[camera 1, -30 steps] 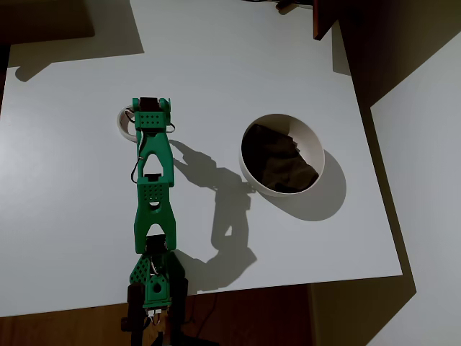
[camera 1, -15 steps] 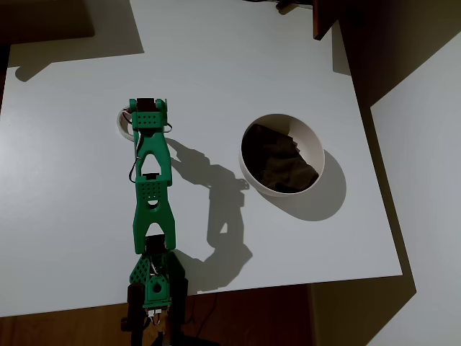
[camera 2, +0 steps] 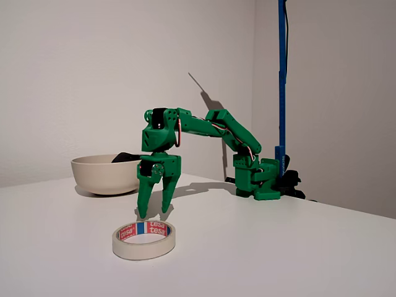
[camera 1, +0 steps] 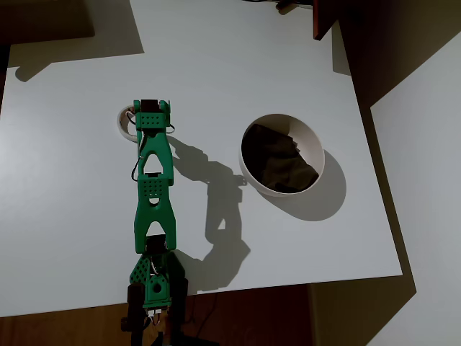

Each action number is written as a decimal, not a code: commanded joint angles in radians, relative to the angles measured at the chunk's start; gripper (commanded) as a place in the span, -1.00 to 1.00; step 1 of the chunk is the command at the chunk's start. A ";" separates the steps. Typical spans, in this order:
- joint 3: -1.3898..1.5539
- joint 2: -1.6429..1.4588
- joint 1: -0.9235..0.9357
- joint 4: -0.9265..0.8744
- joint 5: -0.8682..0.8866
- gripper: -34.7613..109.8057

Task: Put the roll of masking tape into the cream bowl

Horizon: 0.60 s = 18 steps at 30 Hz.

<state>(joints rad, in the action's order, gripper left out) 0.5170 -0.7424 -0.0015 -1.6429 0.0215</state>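
Slowly sinking, my gripper hangs spread just above the roll of masking tape (lower centre). Nothing grasped yet; the cream bowl awaits.

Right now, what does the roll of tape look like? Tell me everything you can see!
The roll of masking tape is a small cream-white ring lying flat on the white table. Its wide hole faces up, and the inside of the core carries a red, white and blue label. The green gripper hangs just above and behind it, fingers pointing down and spread, not touching it as far as the fixed view shows.
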 commanded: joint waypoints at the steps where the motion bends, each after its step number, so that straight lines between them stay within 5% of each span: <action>1: -0.052 -0.034 0.023 -0.006 0.011 -0.23; 18: -0.087 -0.037 -0.038 -0.012 0.028 -0.24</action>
<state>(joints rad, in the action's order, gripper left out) 0.4909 -0.7271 -0.0322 -1.6429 0.0322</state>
